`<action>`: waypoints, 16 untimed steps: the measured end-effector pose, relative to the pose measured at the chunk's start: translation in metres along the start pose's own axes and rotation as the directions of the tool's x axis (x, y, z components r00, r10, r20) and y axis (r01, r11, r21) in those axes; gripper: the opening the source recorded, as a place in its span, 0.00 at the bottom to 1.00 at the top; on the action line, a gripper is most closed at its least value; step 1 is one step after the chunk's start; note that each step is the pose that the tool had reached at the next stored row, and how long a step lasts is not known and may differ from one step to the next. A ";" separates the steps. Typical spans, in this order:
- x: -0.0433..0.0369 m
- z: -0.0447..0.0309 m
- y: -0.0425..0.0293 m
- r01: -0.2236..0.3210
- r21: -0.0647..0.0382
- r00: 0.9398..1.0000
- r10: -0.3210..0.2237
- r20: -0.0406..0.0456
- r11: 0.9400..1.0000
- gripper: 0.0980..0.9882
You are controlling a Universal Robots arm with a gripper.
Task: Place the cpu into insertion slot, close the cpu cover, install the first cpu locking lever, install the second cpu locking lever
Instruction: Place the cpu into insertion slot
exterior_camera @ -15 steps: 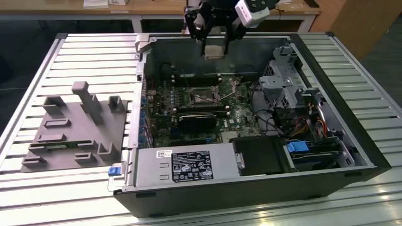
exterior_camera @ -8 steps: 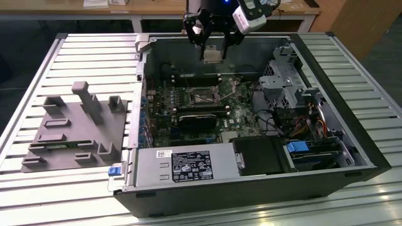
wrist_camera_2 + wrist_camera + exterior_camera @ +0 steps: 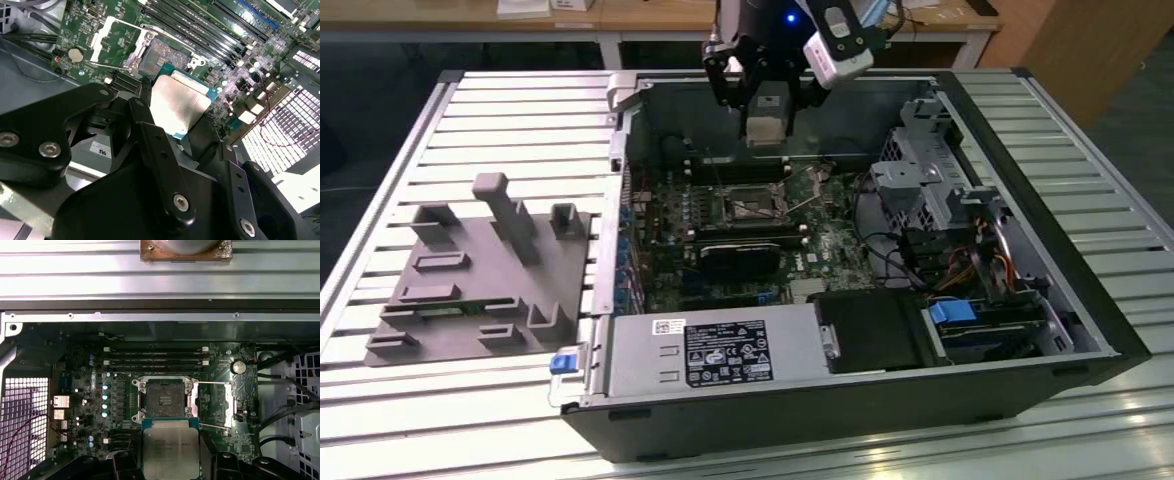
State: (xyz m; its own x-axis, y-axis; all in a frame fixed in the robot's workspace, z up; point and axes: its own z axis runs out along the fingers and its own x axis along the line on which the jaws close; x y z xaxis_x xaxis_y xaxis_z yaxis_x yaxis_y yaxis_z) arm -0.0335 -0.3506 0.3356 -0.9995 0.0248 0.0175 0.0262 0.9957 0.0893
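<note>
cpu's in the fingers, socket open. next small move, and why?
Probably lower the gripper a little toward the insertion slot, checking alignment. The cpu is gripped above the board, the slot looks empty, and the cpu cover lies swung aside, so nothing seems to block the descent.

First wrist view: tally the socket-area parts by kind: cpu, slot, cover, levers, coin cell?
cpu: 1
insertion slot: 1
cpu cover: 1
locking levers: 2
coin cell: 1
Total: 6
</note>
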 end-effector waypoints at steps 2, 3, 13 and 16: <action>0.0013 0.0037 -0.0004 0.000 0.000 1.000 0.000 0.001 1.000 0.50; 0.0017 0.0055 -0.0006 0.000 0.000 1.000 0.000 0.001 1.000 0.50; 0.0031 0.0237 -0.0022 0.000 0.000 1.000 0.000 0.002 1.000 0.50; 0.0031 0.0291 -0.0027 0.000 0.000 1.000 0.000 0.003 1.000 0.50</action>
State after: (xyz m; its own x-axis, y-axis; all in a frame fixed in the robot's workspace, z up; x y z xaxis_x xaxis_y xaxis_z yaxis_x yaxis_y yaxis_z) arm -0.0371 -0.3506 0.3065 -0.9996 0.0254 0.0149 0.0266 0.9956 0.0894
